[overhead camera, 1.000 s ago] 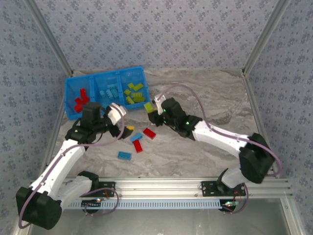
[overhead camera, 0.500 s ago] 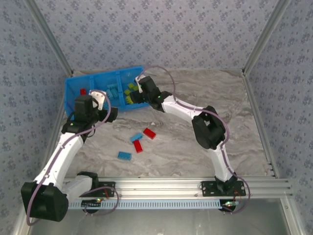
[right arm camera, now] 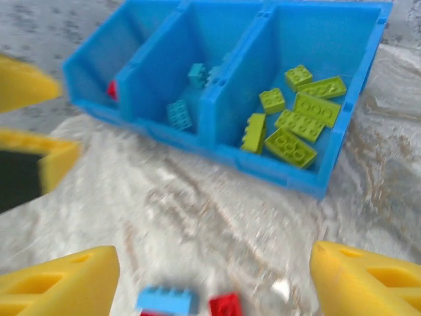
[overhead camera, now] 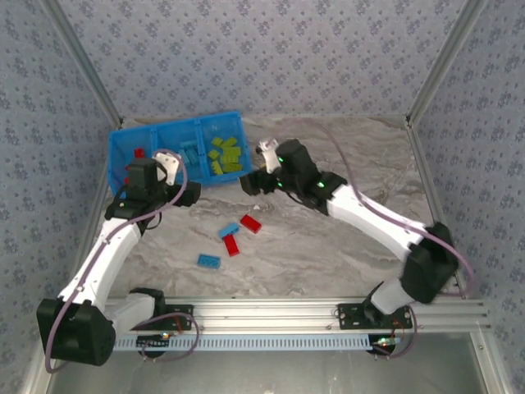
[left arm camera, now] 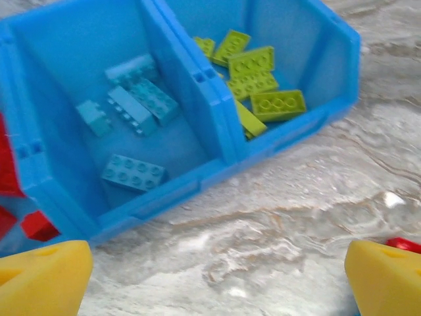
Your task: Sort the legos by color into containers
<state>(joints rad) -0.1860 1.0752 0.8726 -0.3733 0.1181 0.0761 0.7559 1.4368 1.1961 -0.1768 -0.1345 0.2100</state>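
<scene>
Left gripper (left arm camera: 216,280) and right gripper (right arm camera: 214,280): both spread wide, empty. Blue tray (overhead camera: 120,164), upper left of frame, holds colour-sorted legos (overhead camera: 226,156). Red bricks (overhead camera: 251,223) and blue bricks (overhead camera: 208,261) lie loose on worktop (overhead camera: 344,263), centre-left.

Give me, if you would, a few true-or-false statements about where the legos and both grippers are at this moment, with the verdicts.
1. Two loose red legos and two loose blue legos lie on the table outside the tray. True.
2. The right gripper is shut on a lime brick. False: its fingers stand wide apart with nothing between them.
3. The lime legos sit in an end compartment of the tray. True.
4. The middle compartment holds red bricks. False: it holds light blue legos.
5. The left gripper is open and empty. True.
</scene>
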